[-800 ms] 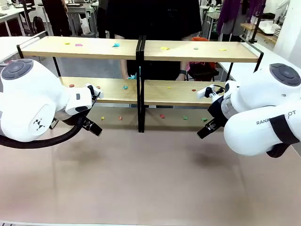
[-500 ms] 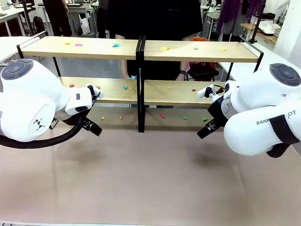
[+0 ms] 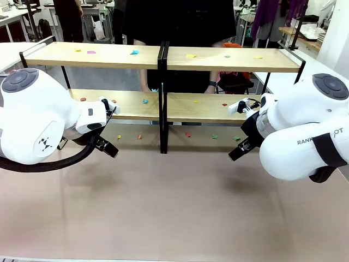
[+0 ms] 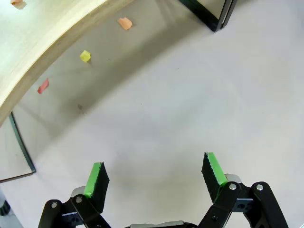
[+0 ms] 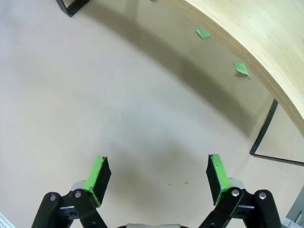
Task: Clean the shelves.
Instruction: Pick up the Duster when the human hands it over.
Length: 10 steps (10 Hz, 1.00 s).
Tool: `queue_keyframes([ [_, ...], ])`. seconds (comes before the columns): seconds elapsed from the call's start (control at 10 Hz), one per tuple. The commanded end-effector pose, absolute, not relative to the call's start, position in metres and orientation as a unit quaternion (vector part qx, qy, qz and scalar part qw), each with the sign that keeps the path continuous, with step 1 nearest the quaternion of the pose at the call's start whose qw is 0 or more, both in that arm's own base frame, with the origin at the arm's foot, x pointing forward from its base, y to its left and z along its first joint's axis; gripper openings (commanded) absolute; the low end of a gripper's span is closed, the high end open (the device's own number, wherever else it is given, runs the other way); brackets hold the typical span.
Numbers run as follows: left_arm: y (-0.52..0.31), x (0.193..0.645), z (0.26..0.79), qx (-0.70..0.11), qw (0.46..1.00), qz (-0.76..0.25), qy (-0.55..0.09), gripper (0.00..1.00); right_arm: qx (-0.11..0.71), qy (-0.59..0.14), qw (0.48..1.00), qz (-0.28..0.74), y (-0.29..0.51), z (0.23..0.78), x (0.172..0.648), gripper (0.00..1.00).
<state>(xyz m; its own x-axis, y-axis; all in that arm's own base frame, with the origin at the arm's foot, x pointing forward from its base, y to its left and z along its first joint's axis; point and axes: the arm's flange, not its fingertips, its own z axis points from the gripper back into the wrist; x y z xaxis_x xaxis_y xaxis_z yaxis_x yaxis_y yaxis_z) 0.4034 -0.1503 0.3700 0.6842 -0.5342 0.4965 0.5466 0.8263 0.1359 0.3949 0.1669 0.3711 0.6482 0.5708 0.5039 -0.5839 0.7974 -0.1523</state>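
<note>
The shelves [image 3: 163,57], stiff wood in black frames, are seen spanning the far side of the table, dotted with paper scraps [image 3: 134,52] judged light, thin and best pinched at an edge. The left gripper [image 4: 154,173] and right gripper [image 5: 156,175] are held wide and empty over bare tabletop [image 3: 174,207]; headroom between tiers is judged tight.

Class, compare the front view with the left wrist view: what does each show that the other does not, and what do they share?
Front view adds: the shelves' upper boards strewn with coloured scraps, a person behind them, and the right arm.
Left wrist view adds: a close look at the left gripper's open fingers and their green pads.
Both share: the beige tabletop, the lower board, a black frame leg and small scraps under the shelves.
</note>
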Motion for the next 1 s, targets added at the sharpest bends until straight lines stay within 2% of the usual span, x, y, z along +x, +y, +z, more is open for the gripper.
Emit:
queue_keyframes([
  [0.0,-0.15,0.403,0.37,-0.012,0.917,-0.295,-0.267,1.0,0.012,-0.273,0.908,0.318,0.167,0.371,0.395,1.0],
  [0.4,-0.15,0.403,0.37,-0.012,0.918,-0.294,-0.267,1.0,0.012,-0.273,0.908,0.318,0.167,0.371,0.395,1.0],
  [0.6,-0.14,0.374,0.413,-0.057,0.889,-0.359,-0.279,1.0,0.024,-0.288,0.902,0.322,0.155,0.413,0.38,1.0],
  [0.9,-0.083,0.316,0.491,-0.039,0.87,-0.372,-0.323,1.0,0.016,-0.319,0.891,0.324,0.104,0.496,0.337,1.0],
])
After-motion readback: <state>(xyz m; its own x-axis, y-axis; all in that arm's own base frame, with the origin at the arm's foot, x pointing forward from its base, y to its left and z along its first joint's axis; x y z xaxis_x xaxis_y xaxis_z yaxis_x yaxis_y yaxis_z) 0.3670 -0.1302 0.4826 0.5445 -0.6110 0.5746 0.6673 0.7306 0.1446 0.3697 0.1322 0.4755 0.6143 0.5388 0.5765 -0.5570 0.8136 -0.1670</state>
